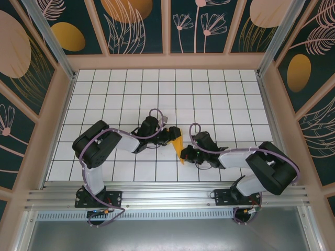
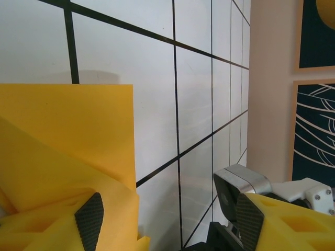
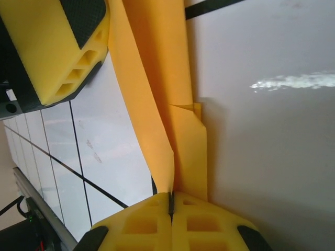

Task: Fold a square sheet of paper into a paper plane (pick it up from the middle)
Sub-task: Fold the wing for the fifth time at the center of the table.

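The orange-yellow sheet of paper [image 1: 178,145] is folded into a slim wedge like a paper plane, wide end far, point near. It stands lifted between the two grippers at the table's middle. My right gripper [image 1: 185,155] is shut on its narrow near end; in the right wrist view the fingers [image 3: 141,225] press together [image 3: 170,205] with the layered paper [image 3: 157,94] rising from them. My left gripper [image 1: 170,137] is open at the wide end. In the left wrist view the paper [image 2: 63,136] lies against the left finger [image 2: 89,222], while the other finger [image 2: 250,222] stands well apart.
White grid-tiled tabletop [image 1: 209,94] stretches behind the arms. Patterned walls [image 1: 141,26] enclose the back and sides. An aluminium rail [image 1: 167,194] runs along the near edge by the arm bases. The left gripper's yellow finger [image 3: 52,47] hangs close to the right wrist camera.
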